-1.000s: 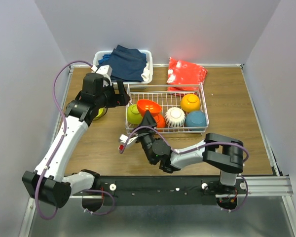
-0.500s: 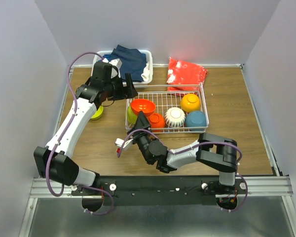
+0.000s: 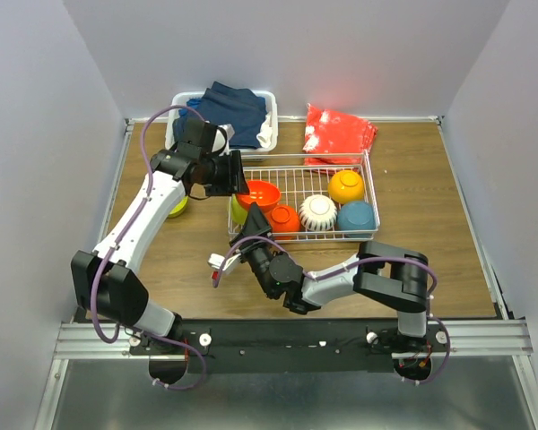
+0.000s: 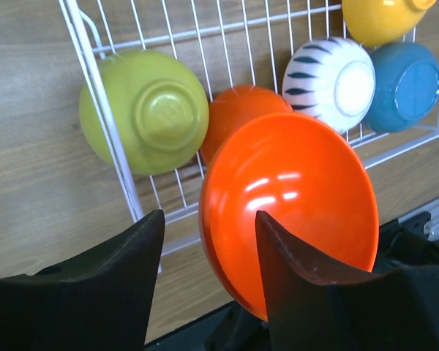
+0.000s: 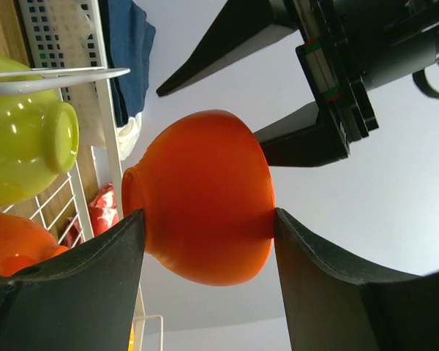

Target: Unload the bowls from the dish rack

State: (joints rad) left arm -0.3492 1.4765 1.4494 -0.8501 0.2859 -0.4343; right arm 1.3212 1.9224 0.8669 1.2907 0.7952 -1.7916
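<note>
Top external: bare table (image 3: 439,215) right and front of dish rack (image 3: 298,170), so plenty of set-down room. Holding red-orange bowl (image 3: 262,192) tilted above rack's left end, clamped in right gripper (image 5: 206,213), likely for hand-off. Straddling its rim with left gripper (image 4: 208,219), jaws apart, unpinched. Watch wire wall below.

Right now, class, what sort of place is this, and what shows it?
Probably a robotics lab test cell, not a kitchen: plain walls box in a wooden table, two robot arms are bolted to a metal rail, and a wire dish rack of coloured bowls sits as a staged prop.
</note>
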